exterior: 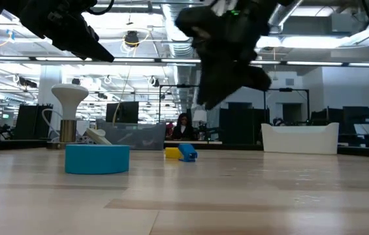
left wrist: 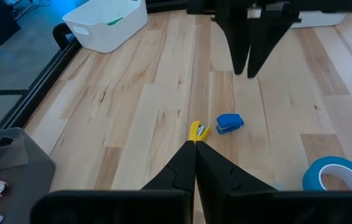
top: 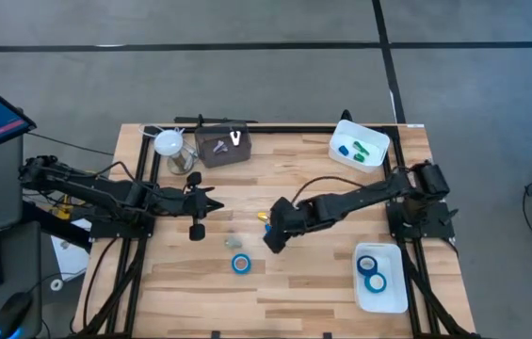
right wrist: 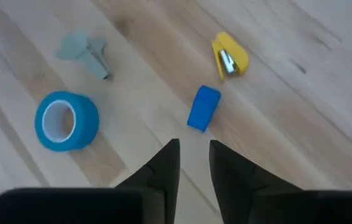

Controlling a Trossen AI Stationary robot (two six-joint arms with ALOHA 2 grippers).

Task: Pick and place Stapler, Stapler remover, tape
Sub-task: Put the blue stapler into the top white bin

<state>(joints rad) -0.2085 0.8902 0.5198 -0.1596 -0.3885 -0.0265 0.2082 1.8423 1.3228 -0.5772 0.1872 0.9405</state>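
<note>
— Where was the right gripper point(top: 272, 242)?

— I had it hovering above the light wooden tabletop point(top: 294, 292), its fingers point(right wrist: 166, 163) slightly parted on nothing, near a small blue stapler point(right wrist: 203, 108) and a small yellow stapler point(right wrist: 230, 55).

— And the tape?

— One bright blue tape roll point(top: 240, 264) lay loose mid-table; two more rolls point(top: 371, 273) sat in the white rectangular tray point(top: 393, 299). The left gripper point(top: 211, 204) waited with fingers pressed together.

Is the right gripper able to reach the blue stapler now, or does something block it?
Probably yes. The right gripper hangs just above the blue stapler, fingers apart, nothing between them; the yellow stapler and tape roll lie aside.
</note>
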